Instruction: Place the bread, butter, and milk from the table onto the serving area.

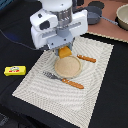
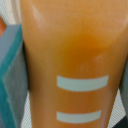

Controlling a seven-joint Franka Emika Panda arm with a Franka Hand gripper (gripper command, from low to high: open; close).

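Observation:
My gripper [image 1: 62,48] is shut on the bread [image 1: 64,52], an orange-brown loaf held just over the far rim of the round tan plate [image 1: 67,67] on the serving area [image 1: 95,75], a cream striped placemat. In the wrist view the bread [image 2: 75,55] fills the frame with pale dashes across it, and a grey-teal finger [image 2: 10,80] presses against its side. The butter [image 1: 15,70], a yellow box with a red label, lies on the black table [image 1: 112,100] at the exterior view's left, off the mat. The milk is out of view.
A fork [image 1: 62,80] lies on the mat in front of the plate and a knife [image 1: 86,58] beside it. A reddish-brown board [image 1: 107,25] with a dark pan [image 1: 93,15] and a pale bowl [image 1: 122,16] stands behind the mat.

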